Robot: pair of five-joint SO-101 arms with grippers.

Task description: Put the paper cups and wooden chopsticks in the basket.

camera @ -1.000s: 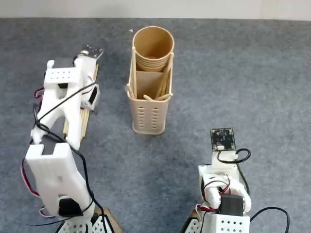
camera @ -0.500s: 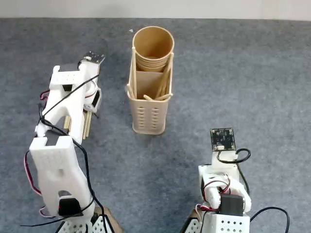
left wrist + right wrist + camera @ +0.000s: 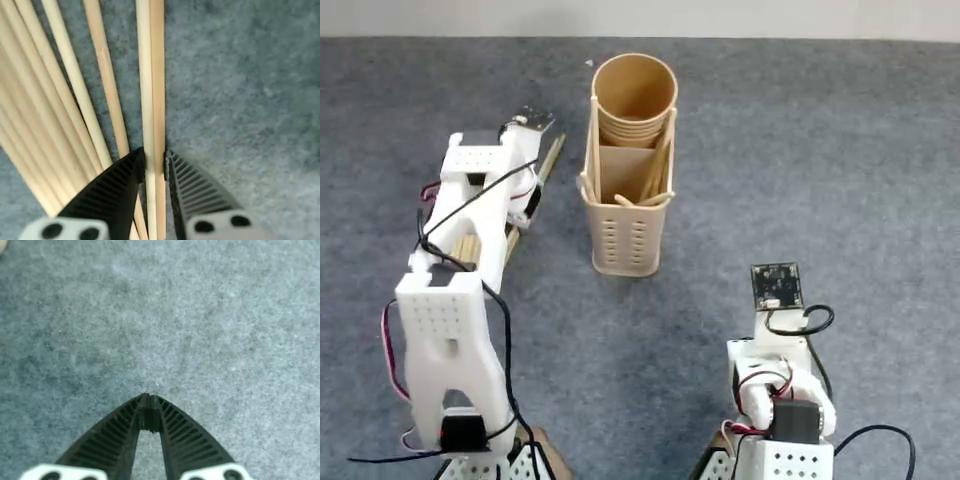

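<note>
My left gripper [image 3: 154,160] is shut on a pair of wooden chopsticks [image 3: 151,75] held side by side. Several more chopsticks [image 3: 55,95] lie fanned on the grey carpet beside them. In the high view the left arm [image 3: 480,190] stands left of the basket [image 3: 625,235], and the held chopsticks' tip [image 3: 552,153] points toward the basket's far end. Stacked paper cups [image 3: 635,95] sit in the basket's far compartment, with chopsticks [image 3: 666,150] leaning along its sides. My right gripper [image 3: 149,412] is shut on nothing, low over bare carpet.
The right arm [image 3: 780,395] is folded back at the near right, away from the basket. Grey carpet [image 3: 820,160] spreads open to the right of and behind the basket. Loose chopsticks [image 3: 468,250] lie under the left arm.
The left arm has swung right toward the basket, and the chopsticks in its gripper now angle toward the basket. The right arm has not moved.
</note>
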